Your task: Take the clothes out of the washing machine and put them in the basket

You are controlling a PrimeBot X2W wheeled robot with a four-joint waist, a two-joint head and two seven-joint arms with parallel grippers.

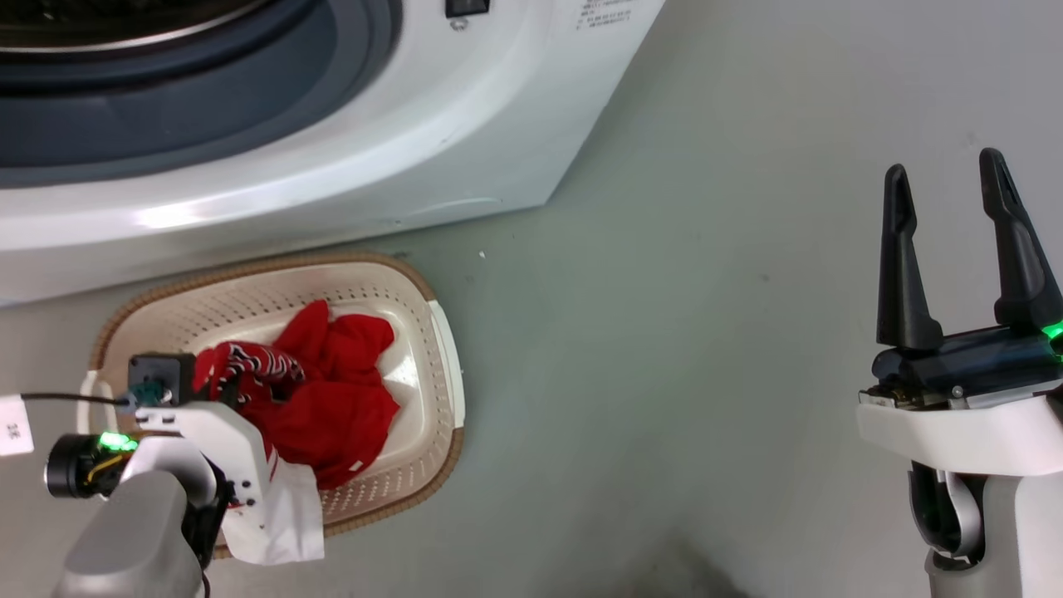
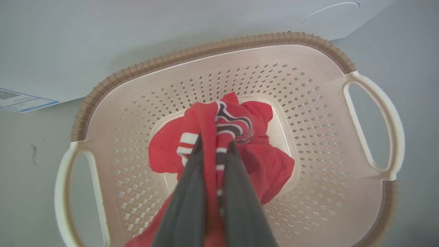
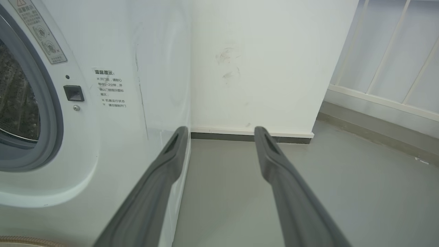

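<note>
While left claw grips clothes, basket holds them.

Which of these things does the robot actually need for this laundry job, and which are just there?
Job: red clothes in the basket, pinched by the left tool; washing machine.
Just there: open right tool, grey floor, white wall.

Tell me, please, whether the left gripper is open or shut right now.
Shut on the clothes: in the left wrist view the left gripper pinches red fabric between its fingers, over the basket.
</note>
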